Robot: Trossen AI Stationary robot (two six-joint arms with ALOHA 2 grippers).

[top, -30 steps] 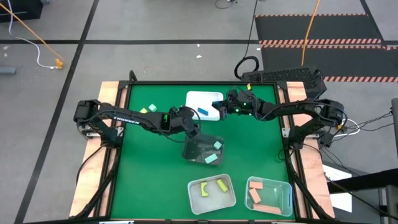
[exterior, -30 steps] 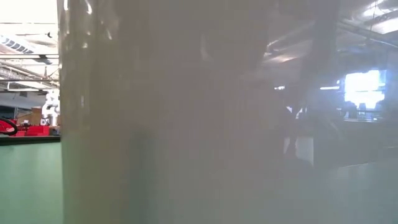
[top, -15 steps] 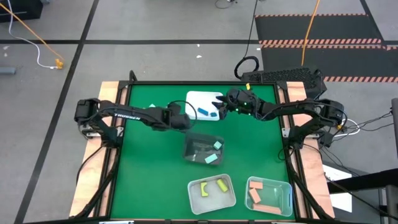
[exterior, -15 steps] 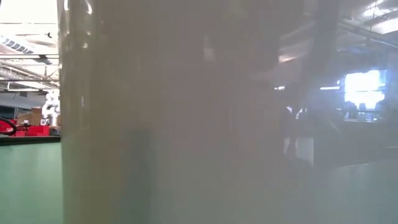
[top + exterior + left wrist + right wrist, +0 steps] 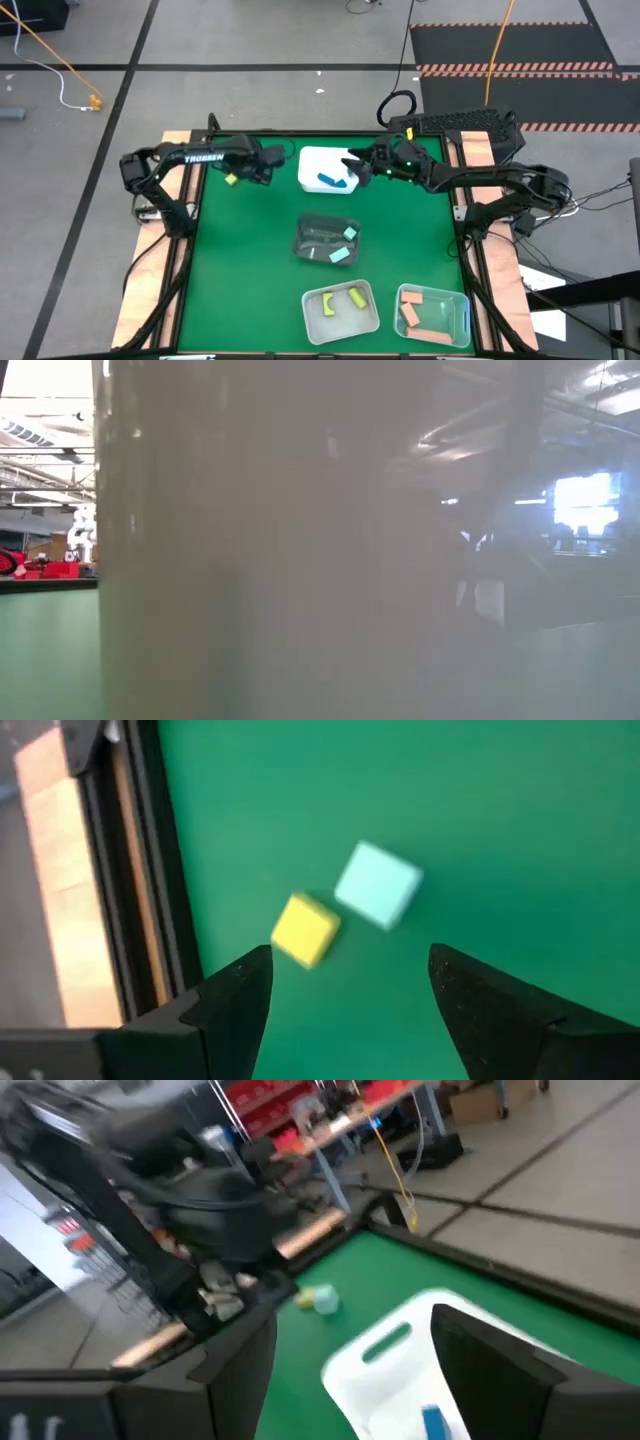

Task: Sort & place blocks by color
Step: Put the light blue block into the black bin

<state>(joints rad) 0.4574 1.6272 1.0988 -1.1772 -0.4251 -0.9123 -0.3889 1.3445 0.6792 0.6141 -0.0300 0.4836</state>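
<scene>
Green felt table (image 5: 250, 280) carries four tubs. White rectangular plastic tub (image 5: 312, 160) sits at the far middle with two blue blocks (image 5: 330, 180) inside. Clear plastic tub (image 5: 318, 232) at table centre holds two mint green blocks (image 5: 343, 245). At the near edge, a white tub (image 5: 310, 318) with two yellow blocks (image 5: 343, 299) stands just beside a clear tub (image 5: 458, 312) with salmon pink bars (image 5: 418, 312). My right gripper (image 5: 352, 165) hangs over the right rim of the far white tub, fingers spread and holding nothing; from its wrist, that tub (image 5: 400, 1370) fills the foreground with a blue block (image 5: 432, 1423) inside. My left gripper (image 5: 268, 165) hovers near the far left corner, jaws apart and empty, above a loose yellow cube (image 5: 304, 928) and a loose mint green cube (image 5: 377, 885) that lie touching at one corner on the felt close to the table's dark edge rail (image 5: 140, 870). Low view almost fully blocked by a pale tub wall (image 5: 300, 560) right at the lens; only a strip of felt and the room behind show.
</scene>
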